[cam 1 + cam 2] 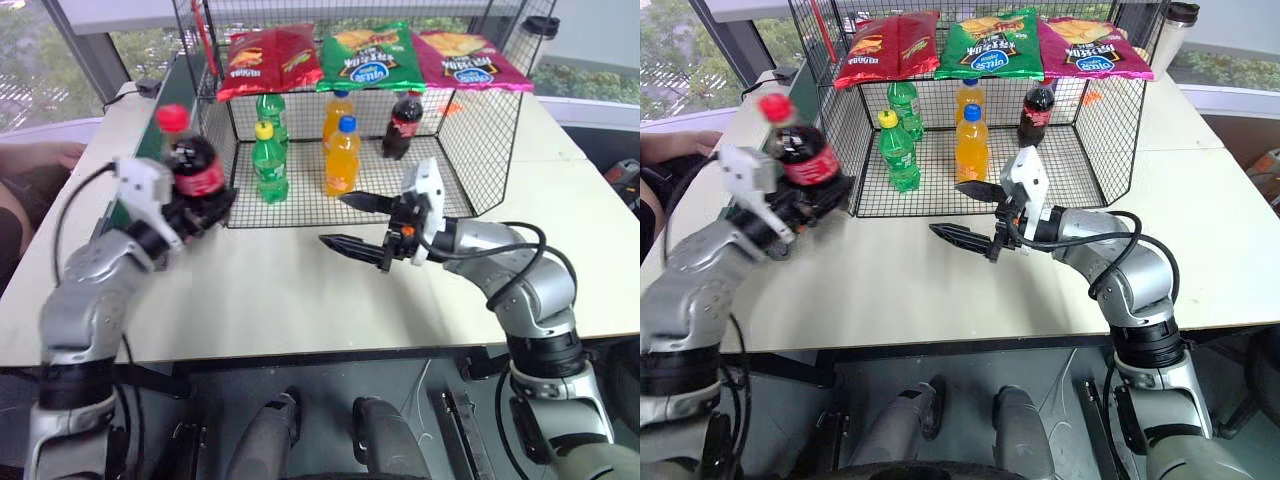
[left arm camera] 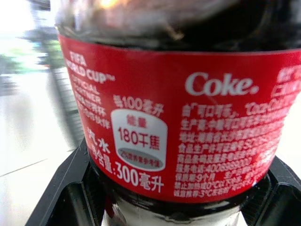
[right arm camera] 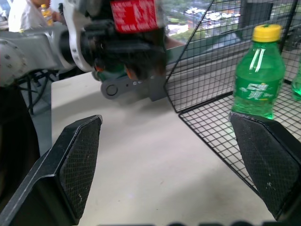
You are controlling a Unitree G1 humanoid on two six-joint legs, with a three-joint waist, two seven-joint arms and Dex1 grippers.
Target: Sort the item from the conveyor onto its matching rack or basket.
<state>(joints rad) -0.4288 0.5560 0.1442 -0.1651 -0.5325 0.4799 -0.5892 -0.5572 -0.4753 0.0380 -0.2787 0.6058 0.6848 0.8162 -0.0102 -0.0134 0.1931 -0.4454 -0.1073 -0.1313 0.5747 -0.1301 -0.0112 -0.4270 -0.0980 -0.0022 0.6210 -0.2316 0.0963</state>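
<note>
Bottle (image 1: 192, 160), dark cola, red cap, red label

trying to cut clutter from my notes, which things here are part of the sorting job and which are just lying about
Part of the job:
- cola bottle, gripped by the left gripper
- conveyor
- black wire cage, where a second cola bottle stands
- right gripper, open

Lying about:
- green soda bottles
- orange soda bottles
- three snack bags on the upper shelf

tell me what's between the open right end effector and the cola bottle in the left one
Only bare tabletop. In the left eye view nothing stands between the right end effector and the cola bottle clamped in the left end effector; the wire cage sits behind.
</note>
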